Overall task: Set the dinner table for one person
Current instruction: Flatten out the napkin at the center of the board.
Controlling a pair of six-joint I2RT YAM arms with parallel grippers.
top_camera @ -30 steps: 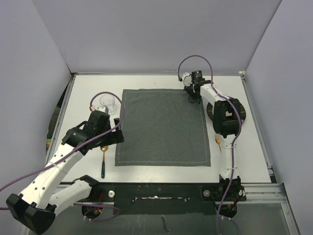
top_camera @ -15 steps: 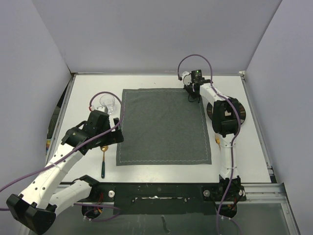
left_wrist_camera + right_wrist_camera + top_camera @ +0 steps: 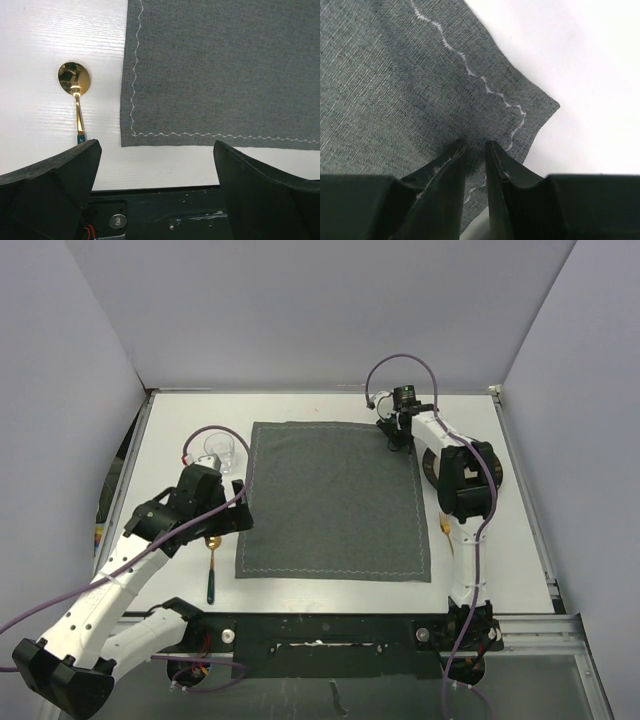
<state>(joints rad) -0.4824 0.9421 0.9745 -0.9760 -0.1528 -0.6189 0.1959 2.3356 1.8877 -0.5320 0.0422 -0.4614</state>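
Observation:
On the white dinner table (image 3: 330, 408) lies a dark grey stitched placemat (image 3: 330, 500). At its far right corner my right gripper (image 3: 397, 440) points down at the cloth. Its jaws (image 3: 475, 145) stand a narrow gap apart, with a small ridge of placemat (image 3: 410, 85) between the tips. My left gripper (image 3: 222, 523) hovers wide open over the mat's near left corner (image 3: 131, 131), holding nothing (image 3: 156, 150). A gold spoon with a teal handle (image 3: 212, 565) lies just left of the mat (image 3: 75, 85). A clear glass (image 3: 221, 450) stands at the mat's far left.
A dark round plate (image 3: 497, 478) sits right of the mat, partly under the right arm. A small gold utensil tip (image 3: 444, 530) shows beside that arm. The black base rail (image 3: 165, 210) runs along the near edge. Grey walls close three sides.
The right gripper's jaws have parted slightly at the placemat corner, and its wrist has shifted a little to the right. The left arm has barely moved.

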